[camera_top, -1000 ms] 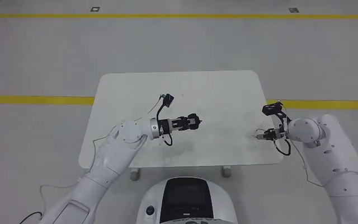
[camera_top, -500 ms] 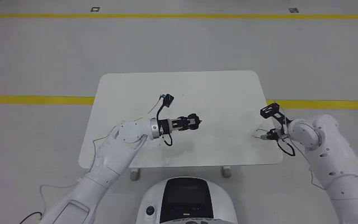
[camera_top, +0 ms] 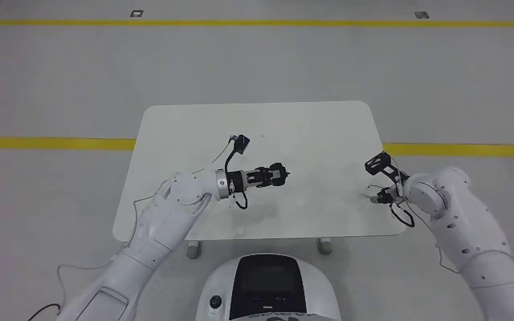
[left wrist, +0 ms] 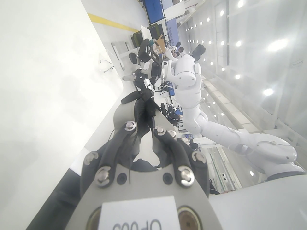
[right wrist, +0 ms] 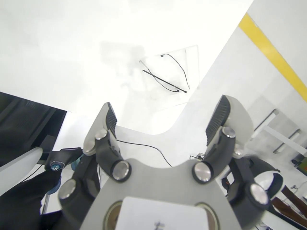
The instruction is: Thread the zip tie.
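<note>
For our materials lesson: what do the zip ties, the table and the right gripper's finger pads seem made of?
Zip ties: thin, black, bending in curves, likely flexible plastic. Table: smooth, plain white top, perhaps laminate. Finger pads: black, finely ribbed, probably rubber.

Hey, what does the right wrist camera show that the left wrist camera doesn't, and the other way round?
Right wrist view: the right gripper seen close up, fingers wide open, facing three black zip ties that lie loose on a clear sheet near the table's corner. Left wrist view: the left gripper, fingers closed together, and the right arm across the table. Shared: the white table, the zip ties and the yellow floor line.
</note>
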Robot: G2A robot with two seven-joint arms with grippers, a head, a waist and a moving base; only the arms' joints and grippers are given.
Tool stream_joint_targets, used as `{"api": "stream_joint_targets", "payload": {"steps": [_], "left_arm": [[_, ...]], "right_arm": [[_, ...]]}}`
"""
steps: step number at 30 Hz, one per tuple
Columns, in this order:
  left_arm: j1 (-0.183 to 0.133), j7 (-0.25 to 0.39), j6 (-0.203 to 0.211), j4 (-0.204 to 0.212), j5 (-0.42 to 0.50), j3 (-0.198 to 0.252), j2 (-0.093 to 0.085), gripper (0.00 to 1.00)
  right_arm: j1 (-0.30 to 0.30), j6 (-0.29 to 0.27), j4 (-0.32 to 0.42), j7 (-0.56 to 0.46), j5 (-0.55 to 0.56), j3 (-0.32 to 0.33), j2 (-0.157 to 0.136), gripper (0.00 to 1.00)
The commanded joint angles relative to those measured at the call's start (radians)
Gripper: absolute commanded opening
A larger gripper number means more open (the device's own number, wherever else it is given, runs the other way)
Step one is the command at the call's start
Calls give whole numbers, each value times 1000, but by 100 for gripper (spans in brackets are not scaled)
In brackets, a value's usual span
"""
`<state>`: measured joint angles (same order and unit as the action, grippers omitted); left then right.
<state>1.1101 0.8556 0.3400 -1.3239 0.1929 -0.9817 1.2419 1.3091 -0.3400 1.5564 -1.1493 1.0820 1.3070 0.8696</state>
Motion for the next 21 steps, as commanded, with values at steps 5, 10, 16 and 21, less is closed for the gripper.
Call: {"api": "stream_joint_targets", "payload": {"steps": [5, 10, 16, 21], "left_arm": [[0, 0, 0, 0, 0, 0, 0, 0], [0, 0, 0, 0, 0, 0, 0, 0], [0, 0, 0, 0, 0, 0, 0, 0], [0, 0, 0, 0, 0, 0, 0, 0]], "right_arm": [[-42, 0, -32, 38, -30, -58, -16, 100], [-40, 2, -33, 45, -31, -58, -16, 100], [-25, 8, -63, 116, -46, -24, -17, 100], [-18, 0, -78, 137, -76, 0, -19, 47]]}}
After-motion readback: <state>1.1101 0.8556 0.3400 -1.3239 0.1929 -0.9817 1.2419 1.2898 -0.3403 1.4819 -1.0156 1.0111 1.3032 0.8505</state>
